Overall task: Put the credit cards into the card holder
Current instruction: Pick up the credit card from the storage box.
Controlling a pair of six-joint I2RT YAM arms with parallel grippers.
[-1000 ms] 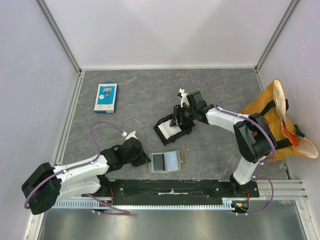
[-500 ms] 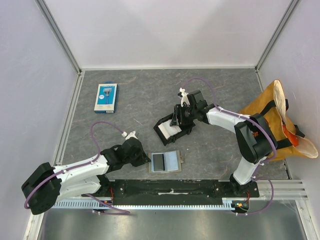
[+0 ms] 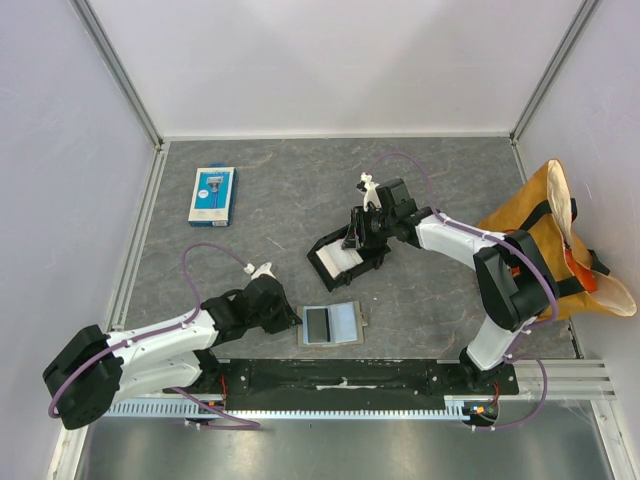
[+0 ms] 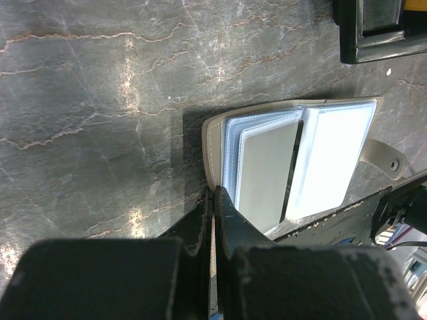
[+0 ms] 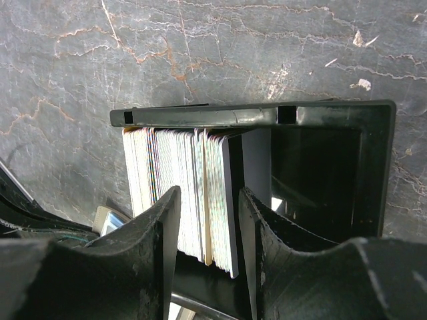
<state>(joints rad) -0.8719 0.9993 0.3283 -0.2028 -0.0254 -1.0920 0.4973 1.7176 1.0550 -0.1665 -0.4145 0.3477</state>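
Observation:
The card holder (image 3: pixel 331 323) lies open near the table's front edge, a grey card in its left pocket and none in its pale blue right one. In the left wrist view the card holder (image 4: pixel 293 160) shows its clear pockets. My left gripper (image 3: pixel 297 322) is shut on the holder's left edge, and a thin tan strip shows between its tips (image 4: pixel 213 195). The credit cards (image 3: pixel 336 262) stand as a stack (image 5: pixel 180 180) on edge in a black tray (image 5: pixel 253 115). My right gripper (image 3: pixel 356 243) is open, its jaws astride the stack's right part (image 5: pixel 209 200) without pinching it.
The black tray (image 3: pixel 322 243) sits mid-table. A blue-and-white retail pack (image 3: pixel 212 194) lies at the back left. An orange bag (image 3: pixel 540 215) stands against the right wall. Metal rails line the table's sides.
The right wrist has shifted very slightly over the tray. The left arm and the card holder have not moved.

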